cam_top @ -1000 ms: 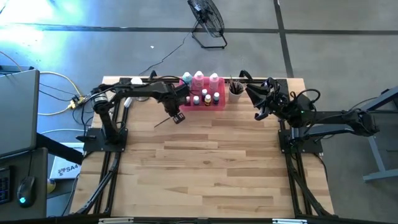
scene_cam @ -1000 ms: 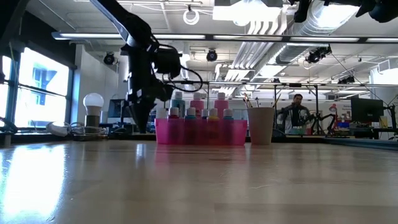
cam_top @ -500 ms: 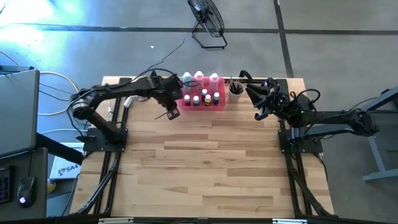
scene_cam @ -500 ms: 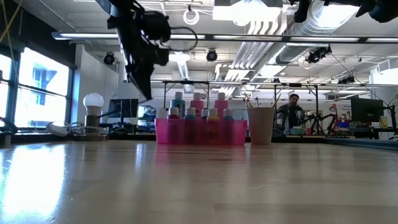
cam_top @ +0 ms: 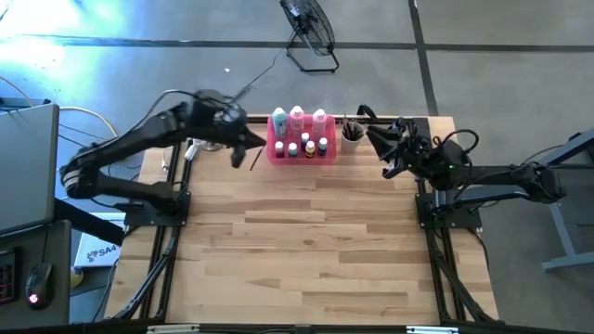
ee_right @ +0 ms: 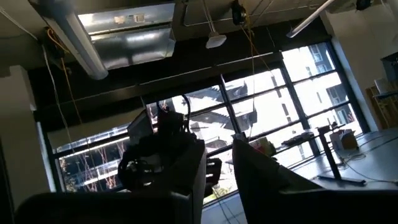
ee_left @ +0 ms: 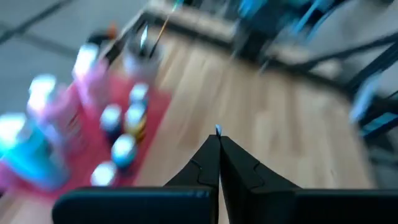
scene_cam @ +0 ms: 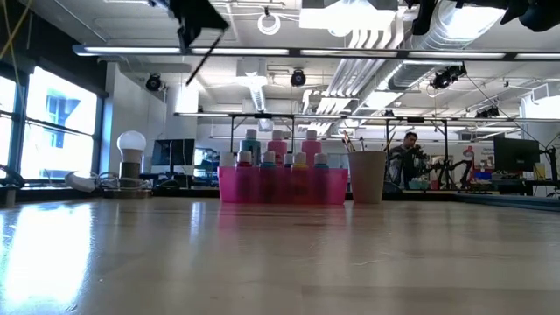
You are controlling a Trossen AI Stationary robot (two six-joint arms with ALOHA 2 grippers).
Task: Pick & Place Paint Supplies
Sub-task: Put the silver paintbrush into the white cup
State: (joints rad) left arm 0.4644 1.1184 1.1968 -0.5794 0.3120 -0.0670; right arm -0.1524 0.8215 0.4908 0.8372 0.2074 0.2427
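My left gripper (cam_top: 243, 145) is high above the table's far left part, left of the pink tray (cam_top: 302, 156), and is shut on a thin dark paintbrush (scene_cam: 199, 63). The tray holds three tall white-capped bottles (cam_top: 297, 117) at its far side and several tiny bottles (cam_top: 308, 147) in front of them. A pale cup (cam_top: 352, 137) with more brushes stands right of the tray. My right gripper (cam_top: 386, 169) waits raised at the table's far right, open and empty. My left gripper pinches the paintbrush between its two shut fingertips (ee_left: 217, 146); only a small tip (ee_left: 217, 129) shows past them in the wrist view. The brush (scene_cam: 188, 83) is lifted clear of the table and slants down from the gripper toward the table's left.
The tray (scene_cam: 282, 185) and the cup (scene_cam: 367, 176) stand in a row along the far edge. The wide wooden tabletop (cam_top: 306, 250) lies in front of them. A lamp bulb (scene_cam: 131, 144) and a person (scene_cam: 409, 157) show in the room beyond the table.
My left gripper has risen from just above the table beside the tray's left end to high above it. It stays shut on the brush, which has come up with it, clear of the table.
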